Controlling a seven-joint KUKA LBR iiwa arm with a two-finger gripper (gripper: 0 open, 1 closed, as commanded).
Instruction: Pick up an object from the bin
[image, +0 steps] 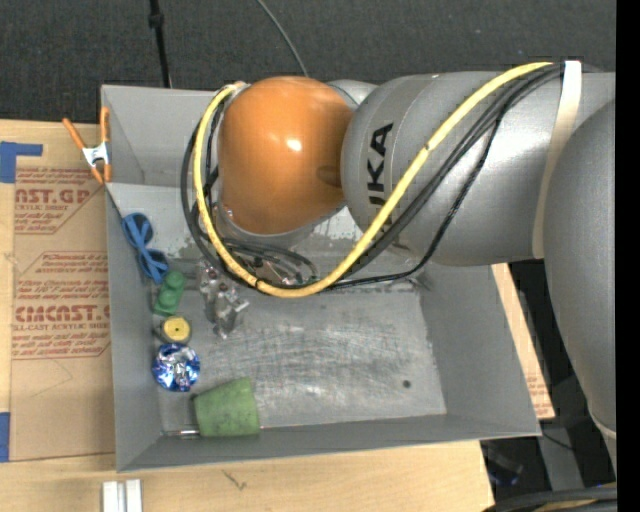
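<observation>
Hanging just beside the yellow disc (174, 329), the tool (224, 308) should centre over it before descending; its spread cannot be told.

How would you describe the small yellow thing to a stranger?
Follow the grey bin's left wall, where small things lie in a row. The yellow disc sits between a green piece and a shiny blue ball; it alone is yellow.

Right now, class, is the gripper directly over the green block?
No: the gripper is over bare floor beside the yellow disc, while the green block lies apart, by the bin's near wall.
</observation>
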